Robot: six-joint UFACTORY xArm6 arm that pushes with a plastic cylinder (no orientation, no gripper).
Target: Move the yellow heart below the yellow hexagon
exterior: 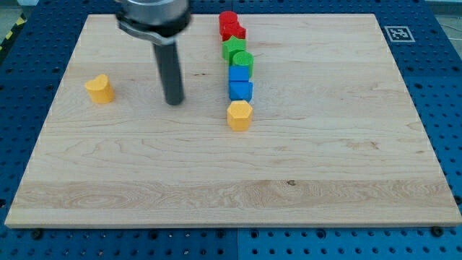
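Note:
The yellow heart [99,89] lies on the wooden board [231,180] at the view's left. The yellow hexagon [239,115] sits near the middle, at the bottom end of a column of blocks. My tip [173,102] rests on the board between the two, roughly midway, a little lower than the heart and touching neither.
Above the hexagon the column runs upward: two blue blocks [240,89] [239,74], a green cylinder [242,61], a green block [232,49], and two red blocks [234,32] [228,19]. A fiducial tag [396,33] marks the board's top right corner.

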